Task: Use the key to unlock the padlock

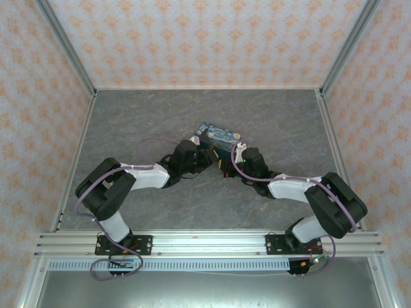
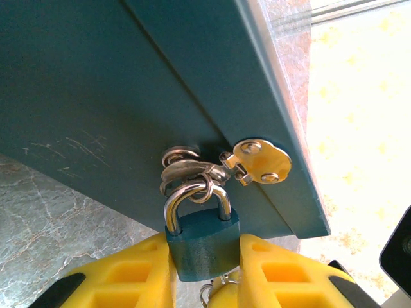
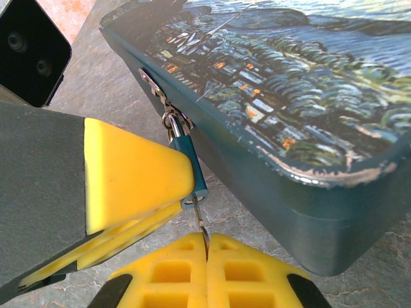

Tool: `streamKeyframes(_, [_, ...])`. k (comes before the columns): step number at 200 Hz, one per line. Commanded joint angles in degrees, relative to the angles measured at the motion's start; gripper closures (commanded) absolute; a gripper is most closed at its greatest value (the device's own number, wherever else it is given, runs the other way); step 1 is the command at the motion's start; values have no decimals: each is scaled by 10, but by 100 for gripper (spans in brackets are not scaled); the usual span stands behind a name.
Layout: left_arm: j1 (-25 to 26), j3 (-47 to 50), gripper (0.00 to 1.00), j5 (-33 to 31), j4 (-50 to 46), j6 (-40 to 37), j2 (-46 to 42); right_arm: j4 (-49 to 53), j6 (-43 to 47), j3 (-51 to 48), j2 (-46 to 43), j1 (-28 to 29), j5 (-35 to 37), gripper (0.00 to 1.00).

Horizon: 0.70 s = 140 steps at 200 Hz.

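Hanging from the tin point(image 3: 302, 199), the padlock point(image 2: 202, 240) is clamped by the left gripper point(image 2: 204, 273); the key point(image 3: 201, 224), pinched by the right gripper point(image 3: 207, 253), could be bent if twisted off-axis

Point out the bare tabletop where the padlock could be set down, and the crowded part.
Bare: the strip of tabletop between the tin box and the back wall; the patch between the left arm, right arm and base rail. Crowded: the box's near side, where the left gripper clamps the padlock and the right gripper pinches the key.
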<state>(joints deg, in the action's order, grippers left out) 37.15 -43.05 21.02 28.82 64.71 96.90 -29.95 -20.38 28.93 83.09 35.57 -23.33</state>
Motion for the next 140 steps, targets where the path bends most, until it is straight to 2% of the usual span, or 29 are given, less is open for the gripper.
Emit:
streamKeyframes(1, [16, -14, 74, 12, -8, -1, 17, -84, -7, 28, -7, 3, -31, 100])
streamKeyframes(40, [16, -19, 74, 11, -21, -10, 16, -85, -12, 34, -1, 3, -37, 100])
streamKeyframes(83, [17, -20, 74, 12, -23, -10, 18, -40, -15, 54, 0, 3, -31, 100])
streamKeyframes(140, [17, -20, 74, 13, -19, -9, 23, -53, -25, 55, 7, -1, -36, 100])
